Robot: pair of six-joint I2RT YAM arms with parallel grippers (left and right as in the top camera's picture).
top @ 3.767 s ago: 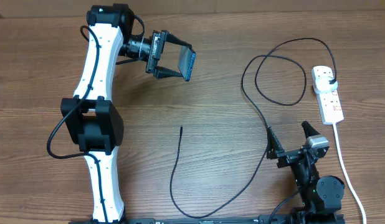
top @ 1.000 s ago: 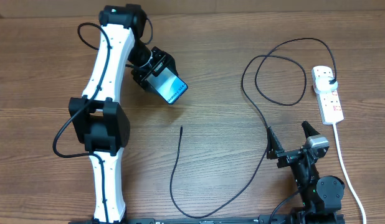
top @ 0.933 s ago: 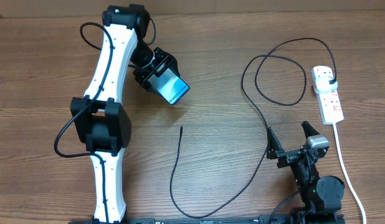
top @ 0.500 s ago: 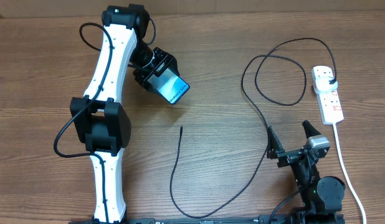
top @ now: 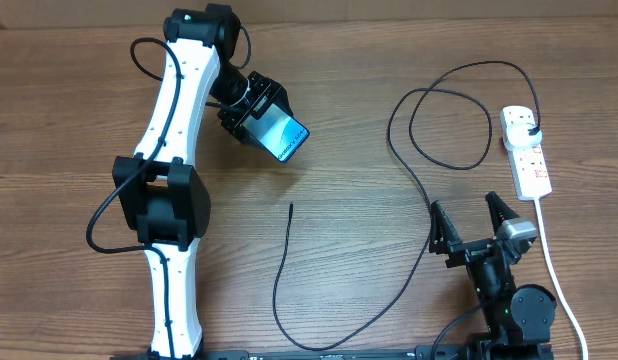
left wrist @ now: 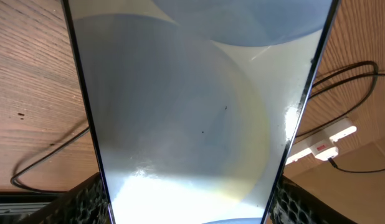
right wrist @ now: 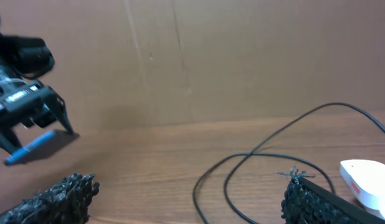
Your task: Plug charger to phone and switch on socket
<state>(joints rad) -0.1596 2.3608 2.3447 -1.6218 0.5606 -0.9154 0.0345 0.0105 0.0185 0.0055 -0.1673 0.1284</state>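
The left end effector is clamping the phone by its two long edges and holding it tilted in the far-left part of the worktop, with the lit blue screen facing up and the free end pointing toward the middle. In the left wrist view that screen is filling about half the frame. The right end effector is waiting near the near-right corner with its fingers spread wide and nothing between them. The charger is lying loose: its connector tip is resting around the centre of the worktop, near the phone but apart from it, while the cable is sweeping along the near edge, passing just beside the right end effector, looping toward the far edge and ending in the plug, which is sitting in the socket by the right edge. Judging from this, the step in hand is presenting the phone for plugging in; the connector is not yet gripped. The next move is probably calling for the right arm to pinch the cable close behind the tip and line it up with the phone's port, which the pictures are not showing. The socket's switch position is too small to read.
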